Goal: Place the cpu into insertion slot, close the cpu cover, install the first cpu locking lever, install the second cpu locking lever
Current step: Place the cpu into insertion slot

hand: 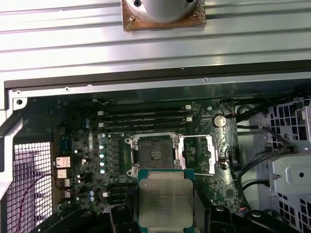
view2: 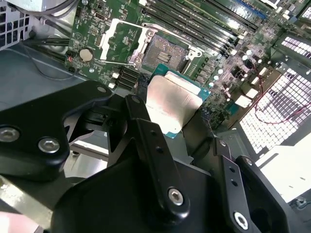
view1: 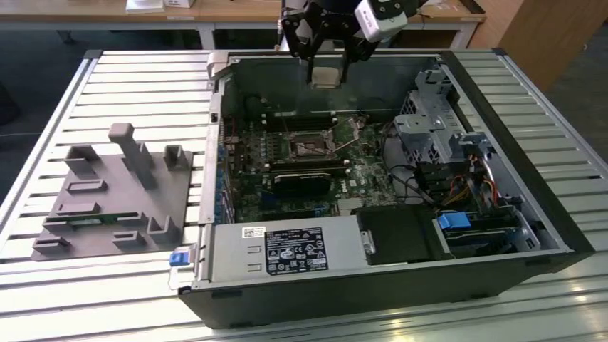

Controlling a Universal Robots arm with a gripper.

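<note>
Black gripper (view1: 325, 64): clamped on flat silver-topped square cpu (hand: 165, 198); dark metal-rimmed square insertion slot (hand: 154, 154), seemingly uncovered, well below it.

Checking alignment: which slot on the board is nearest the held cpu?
The square insertion slot, silver-rimmed and dark inside. It sits between the cpu in the pincer and the long black memory slots, which lie farther off.

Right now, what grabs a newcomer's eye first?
The claw holding the cpu above the open computer case. On the green board inside, the insertion slot sits bare, its cpu cover flipped open beside it.
</note>
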